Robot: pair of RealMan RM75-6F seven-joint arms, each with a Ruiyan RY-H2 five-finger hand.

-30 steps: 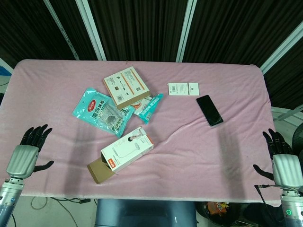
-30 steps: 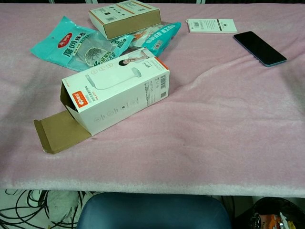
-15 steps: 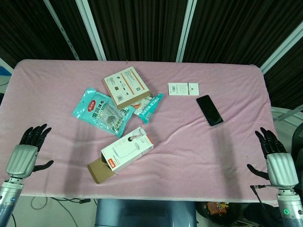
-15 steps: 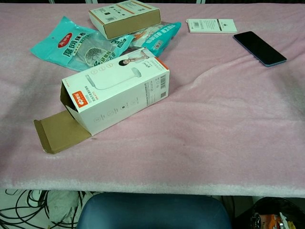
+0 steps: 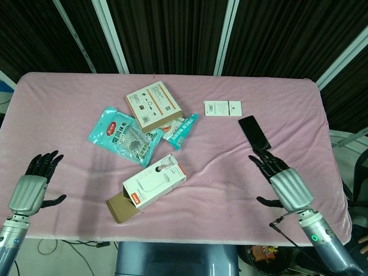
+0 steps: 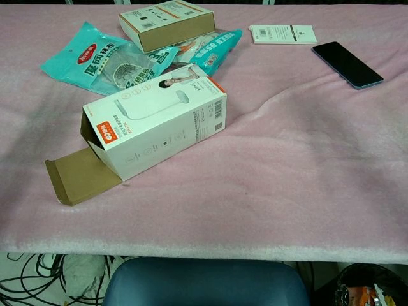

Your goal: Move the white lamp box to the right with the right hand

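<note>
**Desk:** What does the head view show?

**Photographer:** The white lamp box [image 5: 154,187] lies on its side near the front edge of the pink-covered counter [image 5: 287,115], left of centre, its brown end flap hanging open toward the front-left corner. The right robot hand [image 5: 284,185] hovers over the front-right part of the counter, fingers spread, grasping nothing, well apart from the box. The left robot hand [image 5: 31,187] hovers over the front-left part, fingers also apart and empty. Behind the box sit a teal snack bag [image 5: 122,134], a smaller teal packet [image 5: 180,130], an orange-and-white carton [image 5: 153,106], a flat white label card [image 5: 222,108] and a black phone [image 5: 254,133].

**Desk:** And the chest view?

**Photographer:** Neither robot hand appears. The lamp box [image 6: 156,119] fills the near left, flap open onto the cloth, untouched. A raised fold in the cloth runs just right of it.

**Desk:** Which step is this?

**Photographer:** By my reading, the approach; no contact yet. Next, the right robot hand would need to reach left across the counter, settle on the box's long body, then carry or slide it toward the right edge, minding that fold.
</note>
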